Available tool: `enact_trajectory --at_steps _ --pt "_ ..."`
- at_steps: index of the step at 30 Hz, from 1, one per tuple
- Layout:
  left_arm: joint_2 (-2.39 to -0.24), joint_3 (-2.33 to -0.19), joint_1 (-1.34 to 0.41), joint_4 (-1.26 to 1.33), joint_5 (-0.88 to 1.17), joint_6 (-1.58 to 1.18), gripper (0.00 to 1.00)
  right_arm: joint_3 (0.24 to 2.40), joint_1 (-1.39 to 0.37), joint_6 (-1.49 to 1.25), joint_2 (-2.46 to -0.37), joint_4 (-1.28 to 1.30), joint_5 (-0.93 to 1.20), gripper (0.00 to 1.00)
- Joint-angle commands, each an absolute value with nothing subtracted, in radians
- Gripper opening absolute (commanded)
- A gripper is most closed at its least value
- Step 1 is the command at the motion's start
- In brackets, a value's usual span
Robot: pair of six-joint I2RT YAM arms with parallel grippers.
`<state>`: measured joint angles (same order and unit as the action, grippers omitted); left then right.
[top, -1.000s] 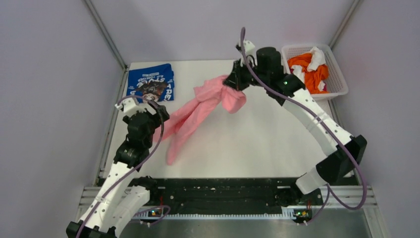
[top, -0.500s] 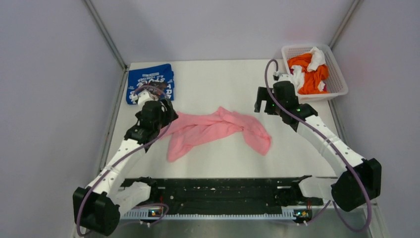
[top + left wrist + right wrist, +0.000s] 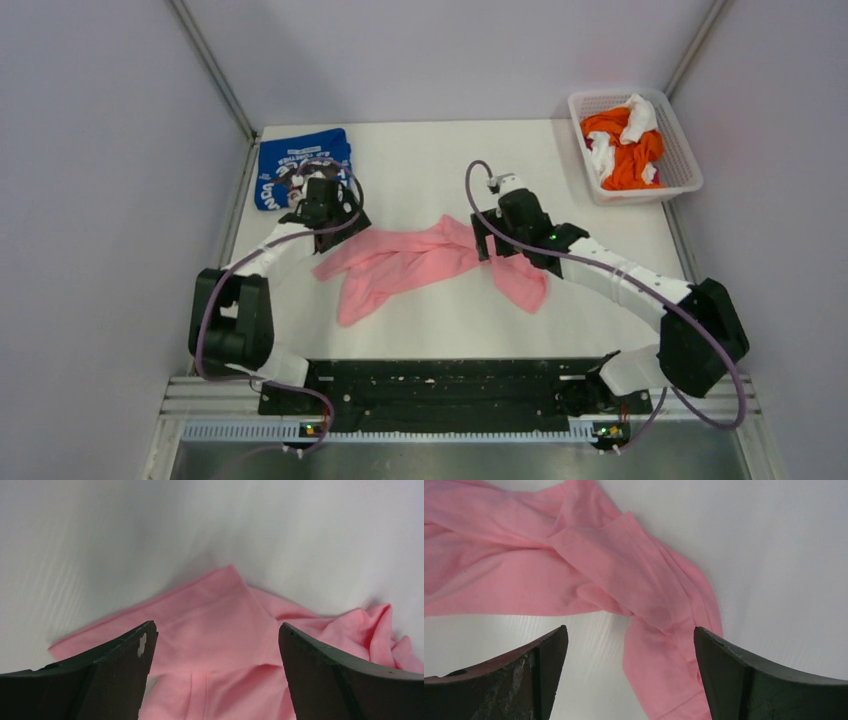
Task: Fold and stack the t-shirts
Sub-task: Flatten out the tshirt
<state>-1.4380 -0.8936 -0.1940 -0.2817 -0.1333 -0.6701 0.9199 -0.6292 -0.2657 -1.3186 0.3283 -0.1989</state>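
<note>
The pink t-shirt (image 3: 420, 262) lies crumpled and stretched sideways in the middle of the table. My left gripper (image 3: 333, 228) hovers open over its left end; in the left wrist view the pink cloth (image 3: 220, 605) spreads between and below the wide fingers (image 3: 125, 665), none of it pinched. My right gripper (image 3: 490, 243) is open above the shirt's right part, where a pink strip (image 3: 649, 595) runs down between its fingers (image 3: 734, 675). The blue t-shirt (image 3: 285, 165) with white lettering lies folded at the back left corner.
A white lattice basket (image 3: 690, 165) at the back right holds orange and white cloth (image 3: 625, 150). Metal frame posts and grey walls close in the table on both sides. The arm bases sit along the black rail (image 3: 440, 390) at the near edge.
The right gripper opened and let the pink shirt drop flat onto the table. Both arms then came down low over it, the left at its left end, the right near its right part.
</note>
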Motion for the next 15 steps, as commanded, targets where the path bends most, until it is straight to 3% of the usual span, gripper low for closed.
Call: enact_trajectory --at_steps 1,10,15 --pt "-1.590 -1.037 -0.163 -0.262 -0.012 -0.626 0.94 1.025 -0.656 -0.120 -1.470 0.198 -0.174 0.92" --pt "-1.775 -1.144 -0.161 -0.299 0.020 -0.619 0.74 1.178 -0.656 -0.094 -1.724 0.117 -0.030 0.78" --pt "-1.804 -1.151 -0.160 -0.303 0.038 -0.609 0.47 1.212 -0.656 -0.045 -1.798 0.109 -0.023 0.71"
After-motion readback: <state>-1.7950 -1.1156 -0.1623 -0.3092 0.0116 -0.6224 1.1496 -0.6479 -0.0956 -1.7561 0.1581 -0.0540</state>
